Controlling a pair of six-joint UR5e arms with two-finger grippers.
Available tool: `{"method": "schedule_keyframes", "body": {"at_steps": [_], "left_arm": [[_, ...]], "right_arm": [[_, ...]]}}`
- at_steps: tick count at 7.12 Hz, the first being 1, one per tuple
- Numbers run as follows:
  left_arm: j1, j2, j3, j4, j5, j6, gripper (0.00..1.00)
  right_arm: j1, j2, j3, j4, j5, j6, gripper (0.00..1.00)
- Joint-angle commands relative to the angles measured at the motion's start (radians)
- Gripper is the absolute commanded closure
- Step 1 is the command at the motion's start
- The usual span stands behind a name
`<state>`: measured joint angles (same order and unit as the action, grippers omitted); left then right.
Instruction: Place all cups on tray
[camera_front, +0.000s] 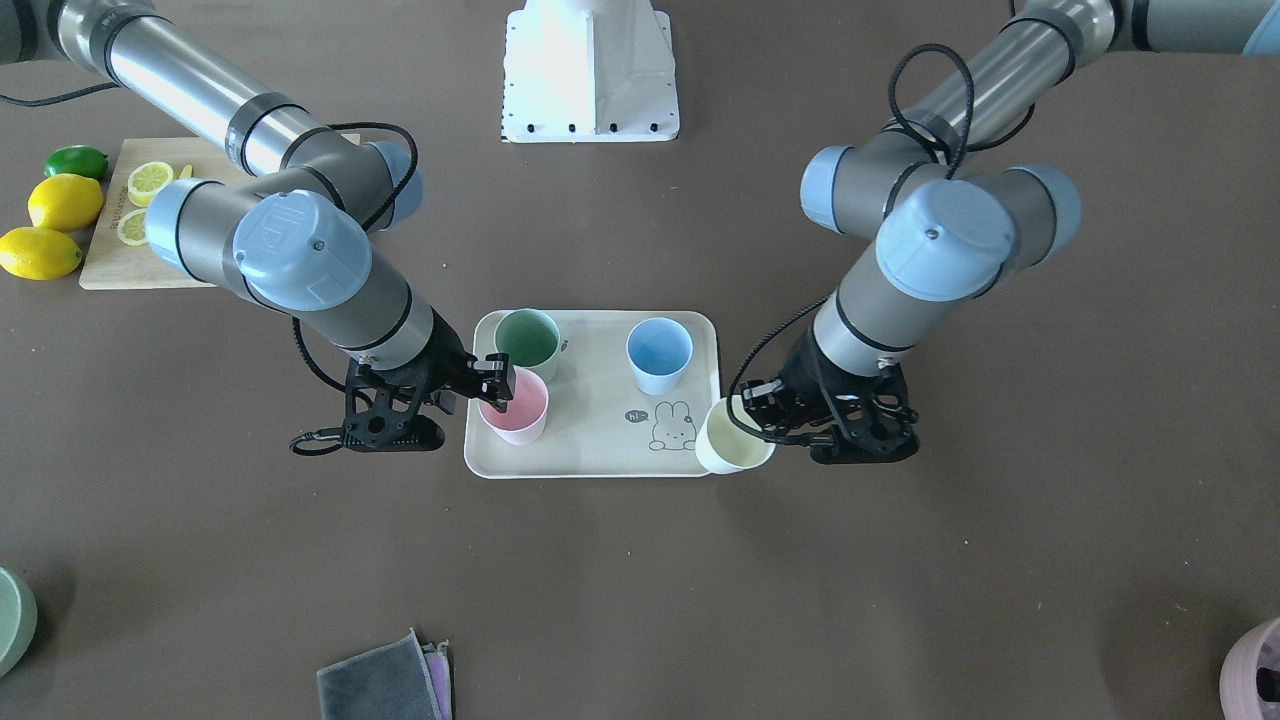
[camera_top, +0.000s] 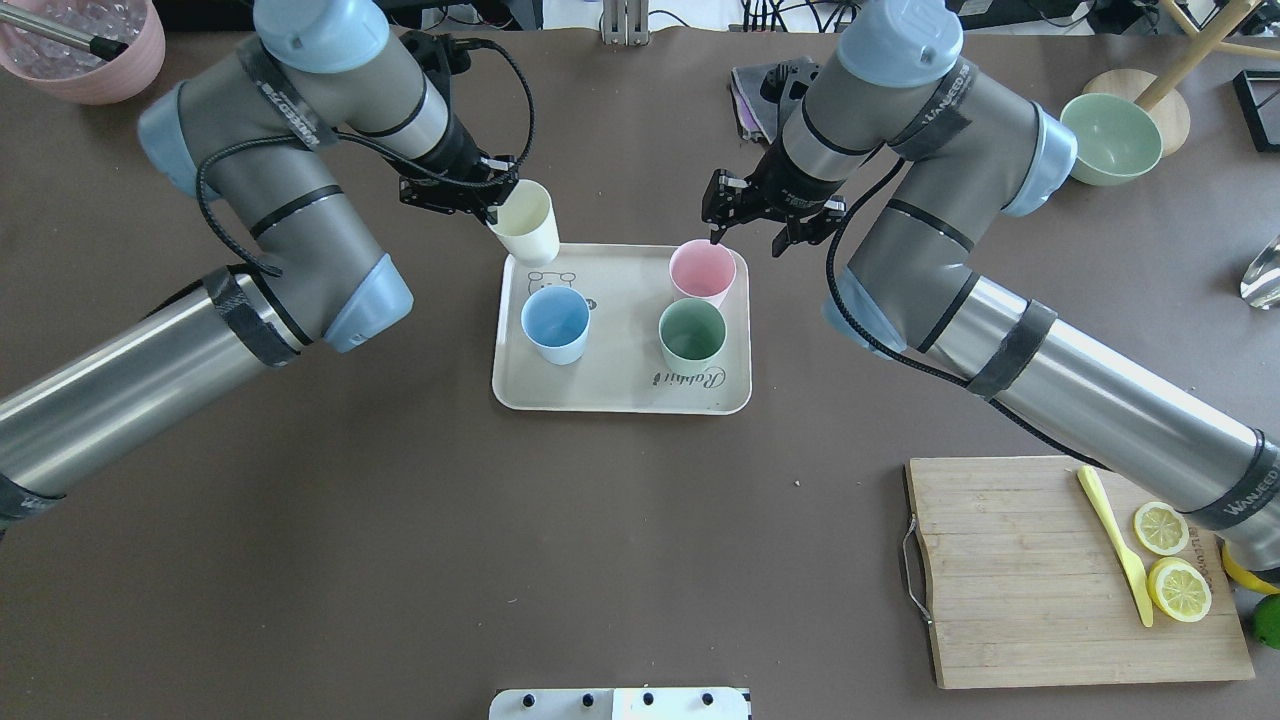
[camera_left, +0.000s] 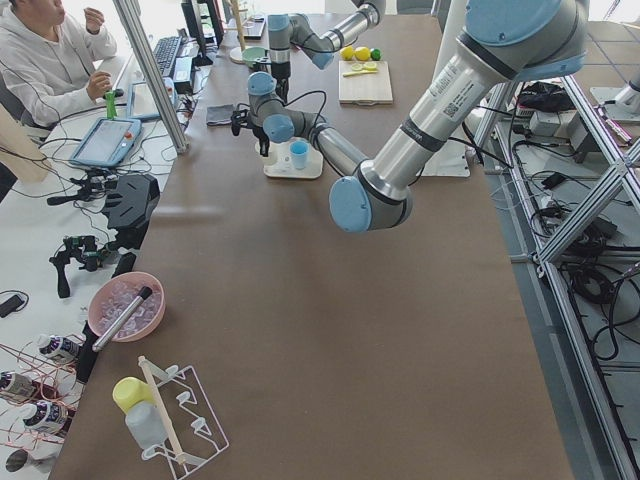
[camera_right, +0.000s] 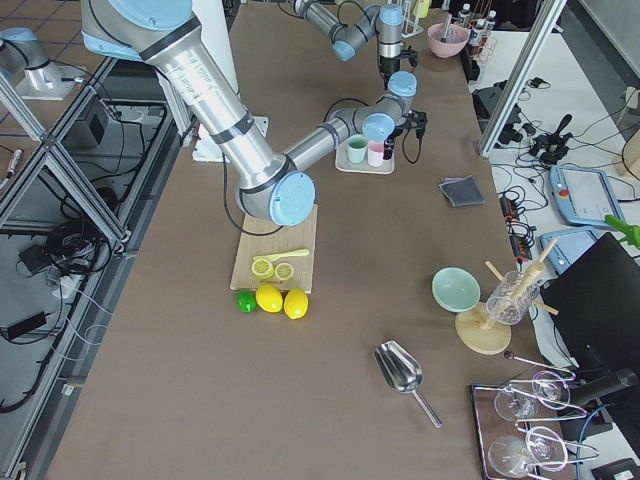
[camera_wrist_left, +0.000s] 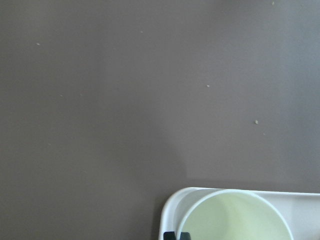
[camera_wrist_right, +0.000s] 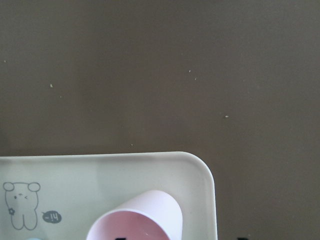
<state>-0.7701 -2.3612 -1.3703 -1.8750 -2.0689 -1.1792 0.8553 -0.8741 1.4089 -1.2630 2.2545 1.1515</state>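
Observation:
The beige tray (camera_front: 600, 400) (camera_top: 620, 370) holds the mint green cup (camera_front: 527, 340) (camera_top: 692, 335), the light blue cup (camera_front: 659, 355) (camera_top: 555, 325) and the pink cup (camera_front: 515, 410) (camera_top: 702, 272), all upright. My left gripper (camera_front: 748, 408) (camera_top: 500, 205) is shut on the rim of the cream-yellow cup (camera_front: 733, 440) (camera_top: 525, 225) (camera_wrist_left: 235, 217). It holds the cup tilted over the tray's corner (camera_wrist_left: 172, 210) by the rabbit drawing. My right gripper (camera_front: 497, 385) (camera_top: 745, 238) is open at the pink cup's (camera_wrist_right: 140, 220) rim, with one finger over the rim.
A wooden cutting board (camera_top: 1040, 570) with lemon slices and a yellow knife lies on my right, with whole lemons (camera_front: 60, 200) beside it. A sage-green bowl (camera_top: 1110, 138), a mauve pot (camera_top: 85, 50) and folded cloths (camera_front: 385, 680) lie along the far side.

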Motion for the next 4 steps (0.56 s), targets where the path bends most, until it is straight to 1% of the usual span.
{"method": "schedule_keyframes", "body": {"at_steps": [1,2,3,4], "left_arm": [[0.043,-0.026,0.019,-0.001,0.047,-0.02,0.02],[0.026,-0.013,0.005,0.002,0.041,-0.014,0.02],[-0.041,0.049,-0.041,0.008,-0.011,0.078,0.02],[-0.126,0.166,-0.114,0.013,-0.09,0.213,0.02]], "right_arm": [[0.092,-0.099,0.057,-0.003,0.077,-0.108,0.0],[0.132,-0.162,0.091,-0.003,0.089,-0.184,0.0],[0.166,-0.211,0.114,-0.003,0.097,-0.214,0.0],[0.201,-0.267,0.143,-0.004,0.097,-0.254,0.0]]}}
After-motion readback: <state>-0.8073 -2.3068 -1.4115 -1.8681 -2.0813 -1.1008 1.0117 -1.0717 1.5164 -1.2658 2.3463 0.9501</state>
